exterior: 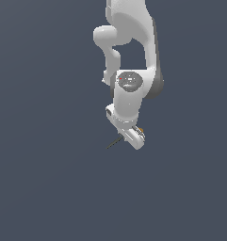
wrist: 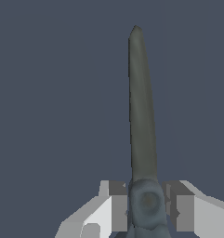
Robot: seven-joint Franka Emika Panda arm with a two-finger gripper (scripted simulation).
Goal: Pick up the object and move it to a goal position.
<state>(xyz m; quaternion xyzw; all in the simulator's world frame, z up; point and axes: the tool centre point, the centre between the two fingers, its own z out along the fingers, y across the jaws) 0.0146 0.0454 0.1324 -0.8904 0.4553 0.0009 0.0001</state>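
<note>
In the wrist view the scissors' long dark blades [wrist: 141, 107] run straight out from between my fingers, and the pivot [wrist: 148, 202] sits right between the two pads [wrist: 118, 207]. My gripper [wrist: 148, 207] is shut on the scissors at the pivot. The orange ring handles are hidden in the wrist view. In the exterior view my gripper [exterior: 132, 135] hangs under the white arm. The thin dark blades [exterior: 114, 142] stick out toward the exterior view's left. A bit of orange handle [exterior: 141, 129] shows on the other side of the fingers.
The white arm [exterior: 131, 52] reaches down from the top of the exterior view. Everything around it is a plain dark grey-blue surface [exterior: 44, 179]. No goal marker shows in either view.
</note>
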